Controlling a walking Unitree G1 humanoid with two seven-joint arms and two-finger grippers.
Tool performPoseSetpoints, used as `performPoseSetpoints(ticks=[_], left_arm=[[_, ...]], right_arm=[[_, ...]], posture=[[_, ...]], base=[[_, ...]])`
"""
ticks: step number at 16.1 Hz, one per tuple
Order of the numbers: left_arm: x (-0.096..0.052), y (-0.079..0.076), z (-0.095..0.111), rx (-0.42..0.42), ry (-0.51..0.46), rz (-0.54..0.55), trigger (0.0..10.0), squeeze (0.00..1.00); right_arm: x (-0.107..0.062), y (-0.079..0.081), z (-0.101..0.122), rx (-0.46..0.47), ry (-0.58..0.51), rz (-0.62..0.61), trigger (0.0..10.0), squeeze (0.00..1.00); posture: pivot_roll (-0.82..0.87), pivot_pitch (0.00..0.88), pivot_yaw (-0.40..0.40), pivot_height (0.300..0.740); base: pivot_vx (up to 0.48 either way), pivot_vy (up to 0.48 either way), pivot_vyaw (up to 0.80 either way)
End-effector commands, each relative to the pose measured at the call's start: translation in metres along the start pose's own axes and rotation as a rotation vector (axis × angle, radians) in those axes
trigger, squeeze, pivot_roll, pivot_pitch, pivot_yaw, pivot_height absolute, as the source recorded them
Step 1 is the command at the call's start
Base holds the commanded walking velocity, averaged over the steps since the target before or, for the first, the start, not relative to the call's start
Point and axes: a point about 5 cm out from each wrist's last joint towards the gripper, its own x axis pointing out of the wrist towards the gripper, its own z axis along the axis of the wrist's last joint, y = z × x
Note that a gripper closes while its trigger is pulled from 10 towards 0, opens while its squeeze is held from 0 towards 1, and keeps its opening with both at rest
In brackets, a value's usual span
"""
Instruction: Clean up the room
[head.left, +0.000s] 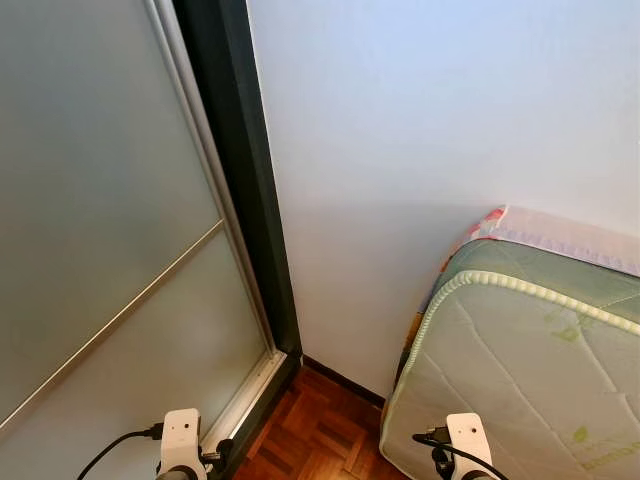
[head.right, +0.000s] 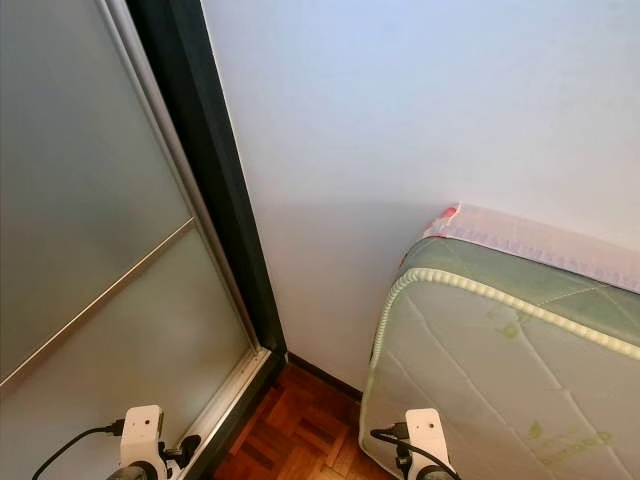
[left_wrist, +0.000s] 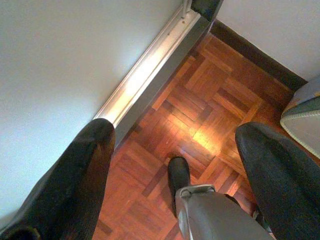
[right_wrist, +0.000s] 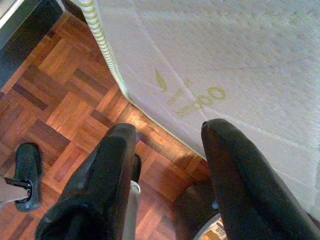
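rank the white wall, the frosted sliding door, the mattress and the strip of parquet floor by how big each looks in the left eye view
1. white wall
2. frosted sliding door, close behind the wall, so that order is unsure
3. mattress
4. parquet floor, plainly smallest

The door and mattress run off the frame.

The mattress runs off the frame on the right and bottom, so you can't see how far it goes. Green print on it is cut up and unreadable. The sliding door's top and left are cropped.
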Motion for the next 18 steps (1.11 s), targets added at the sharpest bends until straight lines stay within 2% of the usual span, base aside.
performPoseSetpoints(ticks=[1,12,13,18], left_arm=[[0.0109,-0.0155,0.0162,0.001,0.139,0.03,10.0,0.0],[0.0109,-0.0156,0.0163,0.0,0.139,0.031,10.0,0.0],[0.0117,-0.0155,0.0197,-0.032,0.12,0.047,10.0,0.0],[0.012,-0.0158,0.0207,-0.035,0.127,0.052,10.0,0.0]], right_arm=[[0.0094,-0.0023,0.0529,0.161,-0.005,0.141,10.0,0.0],[0.0094,-0.0025,0.0533,0.147,-0.005,0.143,10.0,0.0],[0.0096,-0.0017,0.0565,0.183,-0.016,0.148,10.0,0.0],[0.0097,-0.0019,0.0571,0.195,-0.007,0.158,10.0,0.0]], posture=[[0.06,0.0,-0.037,0.74],[0.06,0.003,-0.039,0.74],[0.07,0.027,-0.043,0.74],[0.07,0.024,-0.044,0.74]], base=[[0.0,0.0,0.0],[0.0,0.0,0.0],[0.0,0.0,0.0],[0.0,0.0,0.0]])
